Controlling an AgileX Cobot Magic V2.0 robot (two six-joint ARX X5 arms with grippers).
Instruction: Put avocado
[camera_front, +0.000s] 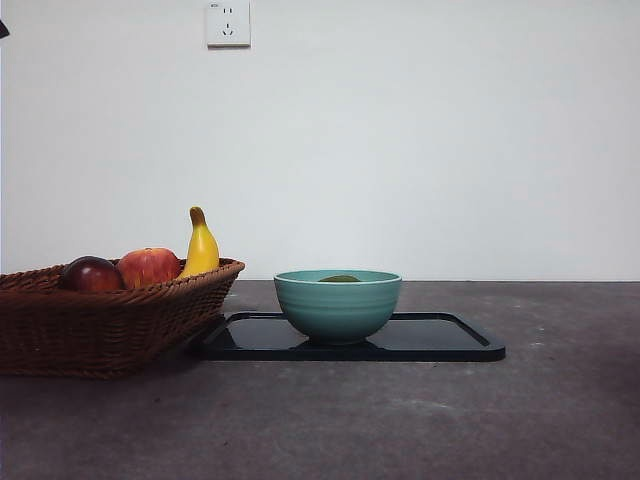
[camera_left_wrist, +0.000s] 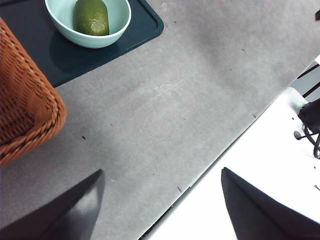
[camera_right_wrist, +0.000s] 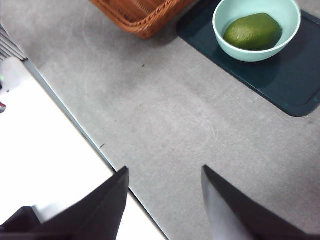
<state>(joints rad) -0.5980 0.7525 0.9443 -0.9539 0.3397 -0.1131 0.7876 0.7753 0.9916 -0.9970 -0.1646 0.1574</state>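
Front and two wrist views of the table. The avocado (camera_right_wrist: 252, 31) lies on its side in the bowl (camera_front: 338, 305), resting on the bowl's floor and clear of both grippers; in the front view only its top shows above the rim. The bowl stands on the dark tray (camera_front: 440, 340), about the middle of the tray's length; the basket's corner sits just beside the tray's edge. The basket holds a dark red fruit (camera_front: 92, 274), an apple (camera_front: 149, 266) and a banana (camera_front: 201, 246). The left gripper (camera_left_wrist: 162, 200) hangs over the table's near edge, well apart from the bowl, its jaws spread wide with nothing between them. The right gripper (camera_right_wrist: 165, 200) likewise hangs near the table's edge, jaws spread and empty. Neither arm shows in the front view beyond a small black tip at the upper left corner. Judged from this layout, the placing step appears complete: the fruit is already in the bowl and both arms stand back in what looks like a waiting pose. If so, the next move calls for little more than holding clear of the table; should the fruit still need shifting, either gripper would have to travel across the bare tabletop, descend inside the rim and close across the fruit's narrow width.
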